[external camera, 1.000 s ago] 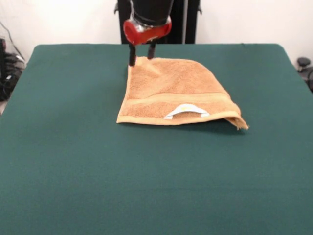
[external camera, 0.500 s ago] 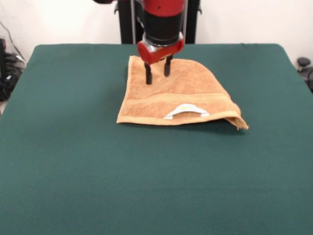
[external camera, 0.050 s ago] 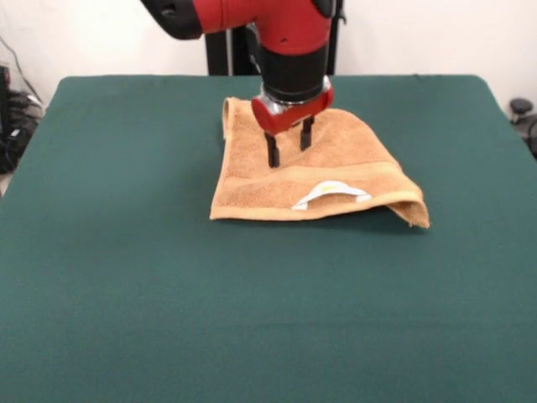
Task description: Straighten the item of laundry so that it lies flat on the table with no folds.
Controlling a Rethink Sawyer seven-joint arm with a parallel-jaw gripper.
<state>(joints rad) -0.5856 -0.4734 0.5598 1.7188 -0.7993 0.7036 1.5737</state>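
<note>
Here the tan-orange hand towel point(external camera, 0.050 s ago: 315, 172) lies on the dark green table point(external camera, 0.050 s ago: 252, 319), a little toward twelve o'clock of the table's middle and slightly toward three o'clock. It is not flat: the corner at about four o'clock of the cloth is lifted and curled, with a dark shadow under that edge, and the side toward two o'clock runs in a slanted fold line. A woven band point(external camera, 0.050 s ago: 252, 175) crosses the towel near its six o'clock edge, and a white label point(external camera, 0.050 s ago: 330, 193) with a yellow mark arches up on that edge, toward five o'clock of the cloth. The red and black arm point(external camera, 0.050 s ago: 285, 34) comes down from twelve o'clock, and its gripper point(external camera, 0.050 s ago: 289, 144) stands over the towel's upper middle, about eleven o'clock of the label. Its two black fingers point(external camera, 0.050 s ago: 272, 149) point downward with a clear gap between them, jaws apart, tips down on the terry just above the band, gripping nothing
</note>
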